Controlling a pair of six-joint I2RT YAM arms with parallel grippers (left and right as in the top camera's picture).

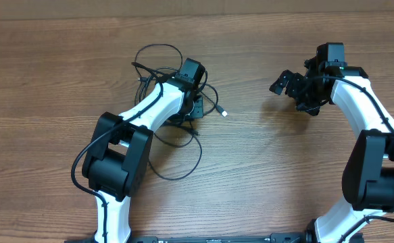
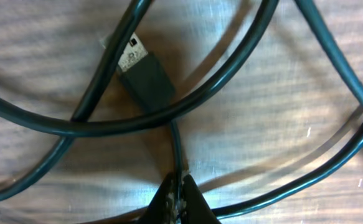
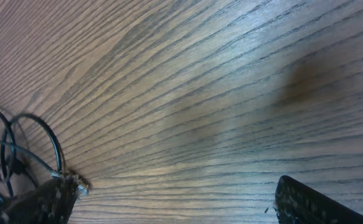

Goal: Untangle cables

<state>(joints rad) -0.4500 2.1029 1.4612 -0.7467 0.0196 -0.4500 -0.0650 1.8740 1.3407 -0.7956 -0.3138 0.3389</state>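
The cables (image 1: 173, 145) are thin black cords in a loose tangle on the wooden table, left of centre, with one silver plug tip (image 1: 224, 113) sticking out to the right. My left gripper (image 1: 191, 108) is down in the tangle. In the left wrist view its jaws (image 2: 178, 193) are shut on one thin cable strand (image 2: 176, 149), with a USB plug (image 2: 141, 65) and thicker loops lying just ahead. My right gripper (image 1: 288, 84) is open and empty, well to the right of the tangle. In the right wrist view its fingers (image 3: 178, 196) are wide apart over bare wood, with cable loops (image 3: 44, 134) at far left.
The table (image 1: 264, 175) is wood-grain. A pale wall strip (image 1: 197, 7) runs along the far edge. Thicker black cords run along both white arms.
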